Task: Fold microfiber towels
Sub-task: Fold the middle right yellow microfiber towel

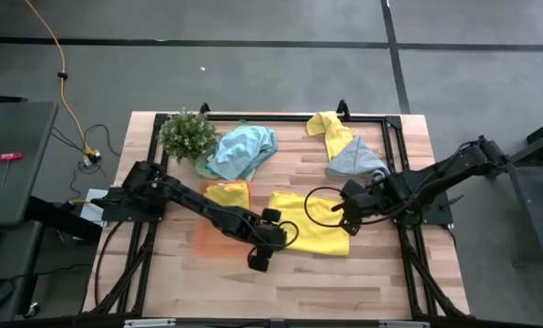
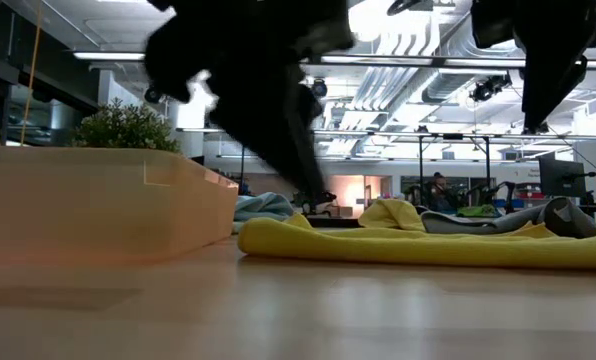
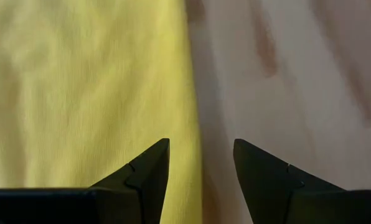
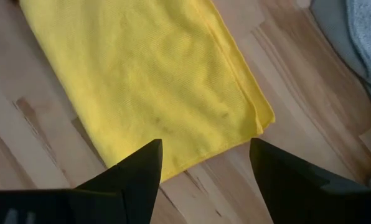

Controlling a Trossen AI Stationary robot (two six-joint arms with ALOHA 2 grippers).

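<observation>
A yellow towel (image 1: 310,223) lies spread flat on the middle of the table. My left gripper (image 1: 270,244) hangs open over its near edge, one finger above the cloth and one above bare wood. My right gripper (image 1: 344,211) stands open above the towel's right part, with a towel corner (image 4: 265,118) ahead of its fingers. A light blue towel (image 1: 242,150), a second, crumpled yellow towel (image 1: 331,129) and a grey towel (image 1: 355,157) lie bunched at the far side. A folded yellow towel (image 1: 228,193) lies in the orange tray (image 1: 208,239).
A small green plant (image 1: 188,135) stands at the far left corner. The orange tray's wall (image 2: 108,200) rises left of the spread towel (image 2: 428,245). A black frame (image 1: 381,118) runs round the table's edges. Bare wood shows along the near edge.
</observation>
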